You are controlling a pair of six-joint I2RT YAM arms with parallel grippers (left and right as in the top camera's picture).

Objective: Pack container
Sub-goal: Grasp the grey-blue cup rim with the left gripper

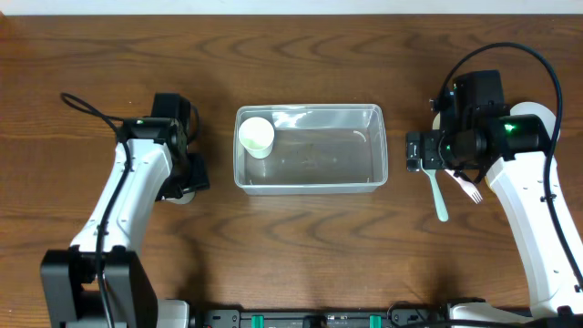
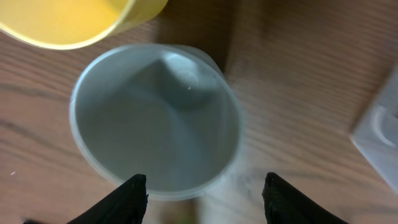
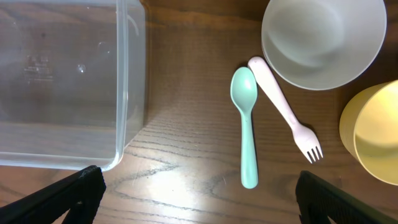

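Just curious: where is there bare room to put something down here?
Inside the container, right of the small cup; the table strip between container and near edge. Crowded beside the container's right end: spoon, fork, bowl, yellow cup.

The clear plastic rectangular container [image 1: 319, 157], with rounded corners and a raised rim, sits upright and lidless at the middle of the wooden table in the overhead view, its long sides running from 9 o'clock to 3 o'clock. Its see-through floor is bare but for a small pale round cup [image 1: 257, 137] standing upright in the 10 o'clock corner. In the right wrist view the same container [image 3: 62, 81] fills the frame from 9 to 11 o'clock, one rounded corner towards 7 o'clock.
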